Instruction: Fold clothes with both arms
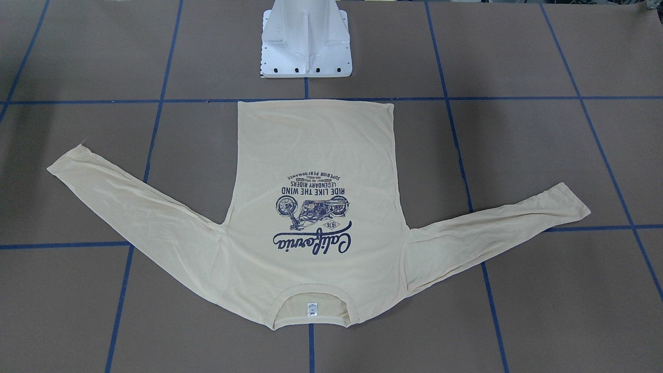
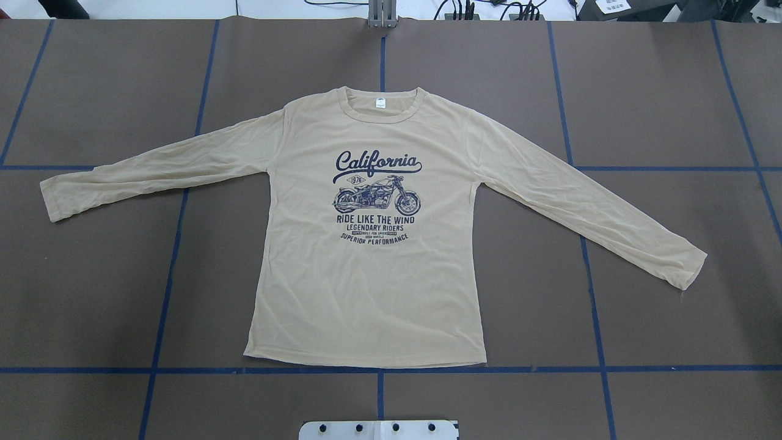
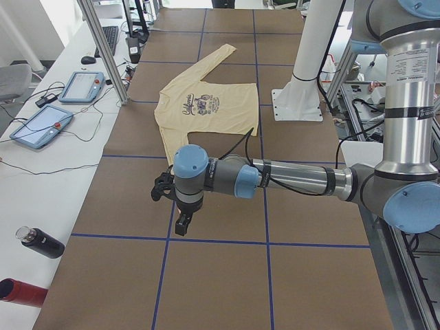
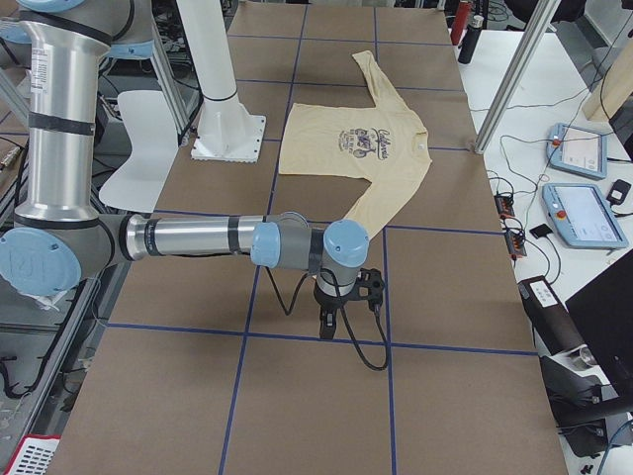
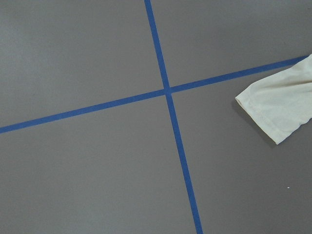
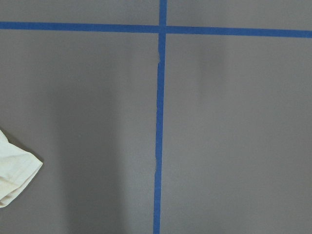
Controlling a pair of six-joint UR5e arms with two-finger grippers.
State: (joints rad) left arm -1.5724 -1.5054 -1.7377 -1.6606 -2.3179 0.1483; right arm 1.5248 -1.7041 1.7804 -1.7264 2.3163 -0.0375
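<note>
My left pincer [image 3: 180,223] and right pincer [image 4: 328,322] hover beyond the shirt [image 2: 372,293] cuffs, spread impossible to tell; pedestal [image 2: 379,429] at its six o'clock.

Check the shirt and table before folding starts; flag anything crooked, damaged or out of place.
Nothing stands out. The shirt lies flat, print up, on the table, with no damage visible. The sleeve on the robot's right merely slopes more steeply than the other.
</note>
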